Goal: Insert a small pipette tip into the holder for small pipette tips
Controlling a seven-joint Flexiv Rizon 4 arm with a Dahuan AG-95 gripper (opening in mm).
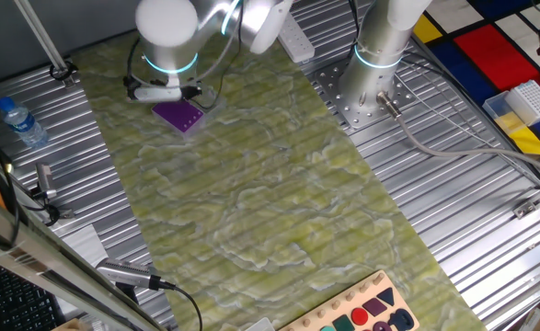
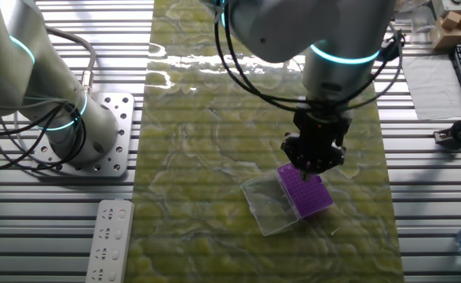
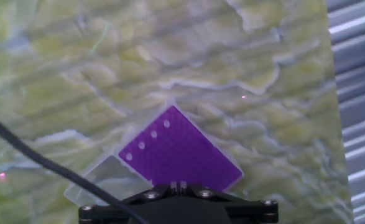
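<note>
The black two-finger gripper [image 2: 318, 161] hangs directly above the flat purple square tip holder [image 2: 306, 191] on the green marbled mat [image 2: 214, 157], its clear plastic cover [image 2: 266, 204] lying open just left. Fingers appear closed; any pipette tip between them cannot be made out.

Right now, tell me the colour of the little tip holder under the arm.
Purple, with a clear cover beside it. The holder shows best in the hand view.

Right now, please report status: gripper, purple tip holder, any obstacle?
Gripper directly above purple holder, jaws closed. Holder flat on mat, clear cover lying beside it. Nothing blocking between gripper and holder.
</note>
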